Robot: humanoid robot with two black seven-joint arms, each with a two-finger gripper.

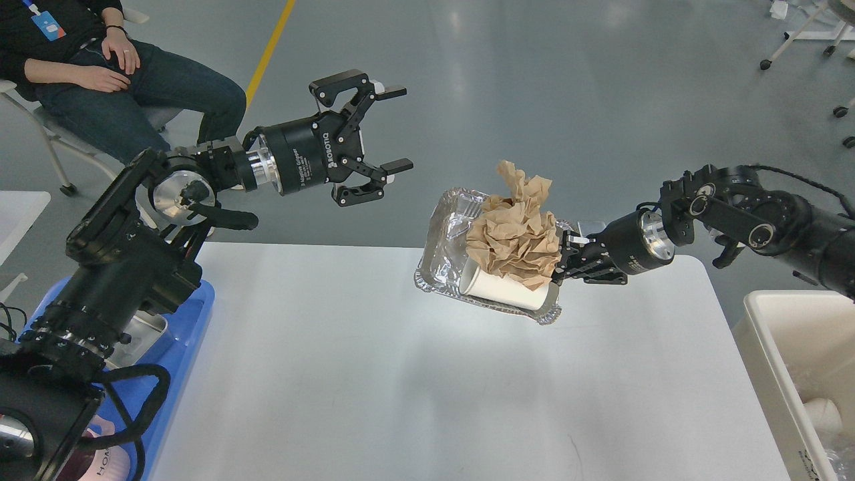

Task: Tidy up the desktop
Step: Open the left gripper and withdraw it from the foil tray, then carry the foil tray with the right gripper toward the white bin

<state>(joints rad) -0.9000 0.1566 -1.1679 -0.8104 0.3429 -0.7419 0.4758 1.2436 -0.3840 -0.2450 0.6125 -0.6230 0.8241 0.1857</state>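
Note:
The white desktop (374,374) fills the lower middle of the head view. My right gripper (566,257) is shut on the right rim of a silver foil tray (444,230) and holds it lifted and tilted above the far part of the desktop. In the foil tray lie crumpled brown paper (516,234) and a white paper cup (501,288) on its side. My left gripper (394,127) is open and empty, raised well to the left of the foil tray.
A blue plastic tray (180,334) sits at the desktop's left edge, partly hidden by my left arm, with a pink mug (107,467) in it. A cream-coloured bin (788,374) stands at the right. A seated person (100,73) is at the far left.

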